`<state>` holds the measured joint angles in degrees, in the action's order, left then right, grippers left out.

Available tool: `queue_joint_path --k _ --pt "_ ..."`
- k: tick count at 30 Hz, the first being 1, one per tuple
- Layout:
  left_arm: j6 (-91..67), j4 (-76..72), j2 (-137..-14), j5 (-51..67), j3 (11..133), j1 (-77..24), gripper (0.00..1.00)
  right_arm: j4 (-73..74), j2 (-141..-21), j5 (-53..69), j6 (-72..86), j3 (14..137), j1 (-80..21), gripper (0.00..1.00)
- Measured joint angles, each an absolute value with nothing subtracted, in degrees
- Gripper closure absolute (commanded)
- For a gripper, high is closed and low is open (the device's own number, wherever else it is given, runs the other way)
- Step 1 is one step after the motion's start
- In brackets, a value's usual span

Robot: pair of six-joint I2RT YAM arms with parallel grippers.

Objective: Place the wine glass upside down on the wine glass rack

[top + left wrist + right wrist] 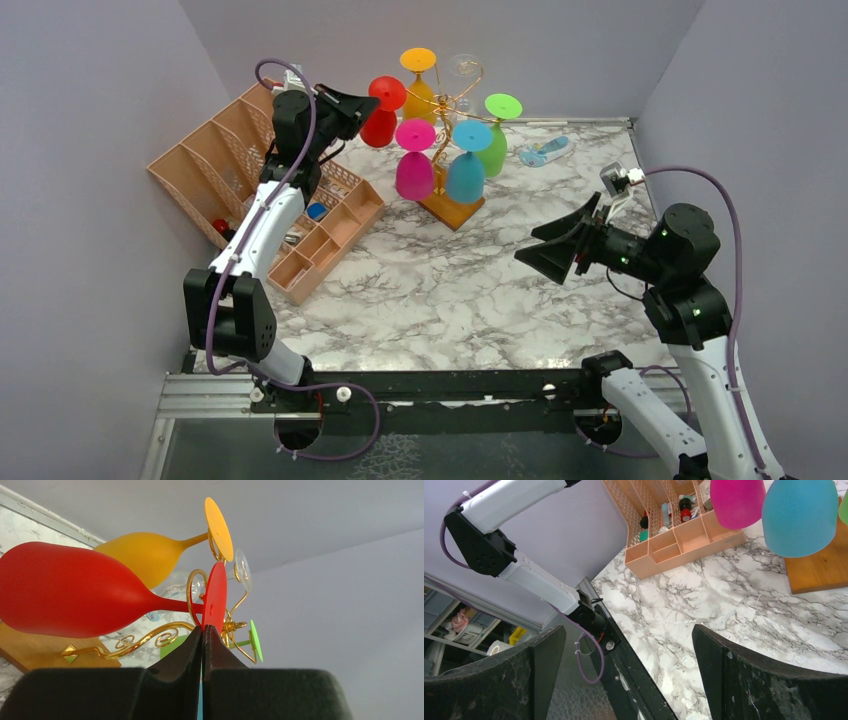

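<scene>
Fingers of left gripper point(201, 632) pinching foot of red wine glass point(75, 597) hanging on wine glass rack point(30, 652) (right gripper point(629, 670) gapes wide).

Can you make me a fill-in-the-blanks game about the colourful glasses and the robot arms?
1. The glass nearest the left gripper is coloured ___.
2. The right gripper hangs over the table with its fingers wide ___.
3. The wine glass rack holds one clear glass and ___ coloured ones.

Missing words: red, open, five.
</scene>
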<state>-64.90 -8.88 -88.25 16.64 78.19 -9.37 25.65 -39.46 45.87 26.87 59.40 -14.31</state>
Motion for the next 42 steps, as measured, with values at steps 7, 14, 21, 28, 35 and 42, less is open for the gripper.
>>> queue_joint_path --k 7,14,21,28,35,42 --pt "-64.88 -9.26 -88.23 16.71 78.02 -9.37 0.81 25.67 -39.44 45.84 26.87 59.4 -14.31 0.0" --pt "-63.86 -9.23 -86.76 16.64 75.61 -9.37 0.76 25.69 -39.31 45.82 26.89 59.33 -14.31 0.0" --pt "-61.28 -8.36 -84.47 15.46 73.23 -9.37 0.59 26.15 -38.96 45.65 26.87 59.27 -14.31 0.0" --pt "-58.61 -6.61 -80.4 14.46 70.24 -9.06 0.48 26.83 -38.92 45.28 26.87 59.31 -14.31 0.0" --pt "-51.86 -1.52 -74.11 13.43 67.61 -8.95 0.29 29.28 -37.54 42.09 27.0 59.53 -14.31 0.0" --pt "-41.63 6.22 -64.71 12.56 66.0 -8.95 0.01 31.97 -35.73 34.39 27.79 60.01 -14.31 0.0"
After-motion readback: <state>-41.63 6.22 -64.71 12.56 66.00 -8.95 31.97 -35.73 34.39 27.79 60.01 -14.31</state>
